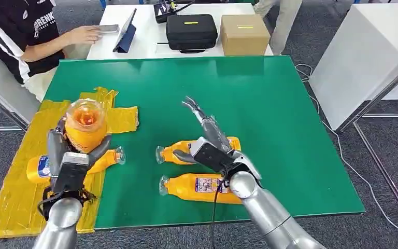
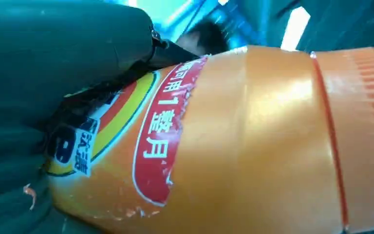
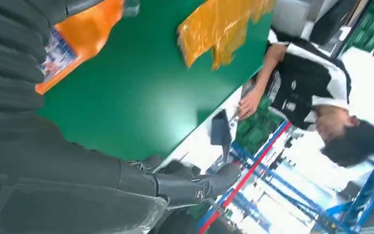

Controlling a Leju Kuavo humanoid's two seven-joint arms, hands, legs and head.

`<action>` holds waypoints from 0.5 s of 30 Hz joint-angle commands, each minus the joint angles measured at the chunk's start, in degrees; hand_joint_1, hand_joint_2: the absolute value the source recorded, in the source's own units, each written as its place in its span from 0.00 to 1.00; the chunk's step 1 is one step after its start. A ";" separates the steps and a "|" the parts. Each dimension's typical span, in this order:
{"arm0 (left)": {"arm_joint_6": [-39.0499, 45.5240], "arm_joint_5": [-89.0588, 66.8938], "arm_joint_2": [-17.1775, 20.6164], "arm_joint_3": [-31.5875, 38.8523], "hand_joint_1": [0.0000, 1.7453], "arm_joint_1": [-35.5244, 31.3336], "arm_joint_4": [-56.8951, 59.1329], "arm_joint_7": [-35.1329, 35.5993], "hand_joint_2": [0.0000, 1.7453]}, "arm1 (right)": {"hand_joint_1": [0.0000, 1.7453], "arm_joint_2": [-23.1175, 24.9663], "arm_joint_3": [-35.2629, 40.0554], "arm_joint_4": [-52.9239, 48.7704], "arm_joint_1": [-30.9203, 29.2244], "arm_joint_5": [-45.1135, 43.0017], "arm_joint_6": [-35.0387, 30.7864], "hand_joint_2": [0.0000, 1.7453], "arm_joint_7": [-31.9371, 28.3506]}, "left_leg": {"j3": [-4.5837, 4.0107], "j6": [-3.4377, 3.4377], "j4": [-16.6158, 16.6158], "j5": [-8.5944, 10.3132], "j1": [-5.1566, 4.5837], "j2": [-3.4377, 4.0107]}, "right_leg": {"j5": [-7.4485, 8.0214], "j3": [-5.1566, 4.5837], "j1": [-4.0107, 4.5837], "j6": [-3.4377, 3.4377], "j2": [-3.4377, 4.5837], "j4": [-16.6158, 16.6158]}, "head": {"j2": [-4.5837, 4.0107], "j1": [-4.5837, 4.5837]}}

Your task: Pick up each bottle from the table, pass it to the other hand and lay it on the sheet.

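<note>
My left hand point(image 1: 70, 158) grips an orange bottle point(image 1: 85, 124) upright above the yellow sheet point(image 1: 15, 192); the left wrist view shows its labelled body point(image 2: 253, 146) close up. Another orange bottle point(image 1: 46, 166) lies on the sheet behind that hand. Two orange bottles lie on the green table: one point(image 1: 179, 151) partly hidden by my right hand, one point(image 1: 197, 188) nearer the front edge. My right hand point(image 1: 210, 142) hovers over them with fingers spread and nothing in it. The right wrist view shows its fingers point(image 3: 190, 187) and a bottle point(image 3: 78, 34).
A person point(image 1: 26, 36) sits at the far left by a white table point(image 1: 134, 31) holding a tablet, a black case point(image 1: 190, 32) and a cardboard box point(image 1: 243, 33). Another white table point(image 1: 363, 57) stands to the right. The green table point(image 1: 269, 98) is bare at the back right.
</note>
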 commanded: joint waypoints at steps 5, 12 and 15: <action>2.73 -38.63 9.08 -3.69 1.00 -3.37 19.83 3.67 1.00 | 0.00 -1.57 -2.08 0.43 -1.21 -0.81 1.29 1.00 0.12 | 0.25 -0.13 -0.10 0.00 0.00 0.15 | 0.00 0.19 0.00 -0.03 0.03 -0.09 | 0.00 0.00; 2.97 -43.26 9.96 -3.79 1.00 -3.49 21.69 5.77 1.00 | 0.00 -1.11 -2.12 0.64 -1.13 -1.29 1.78 1.00 0.13 | 0.27 -0.13 -0.08 -0.05 0.01 0.13 | -0.05 0.24 0.00 -0.02 0.01 -0.08 | 0.00 0.00; 3.54 -45.21 10.11 -3.67 1.00 -4.27 23.89 6.95 1.00 | 0.00 -0.86 -1.92 0.76 -1.01 -1.33 2.28 1.00 0.32 | 0.42 -0.22 -0.13 -0.08 0.05 0.19 | -0.06 0.40 0.03 -0.04 0.04 -0.15 | 0.00 0.00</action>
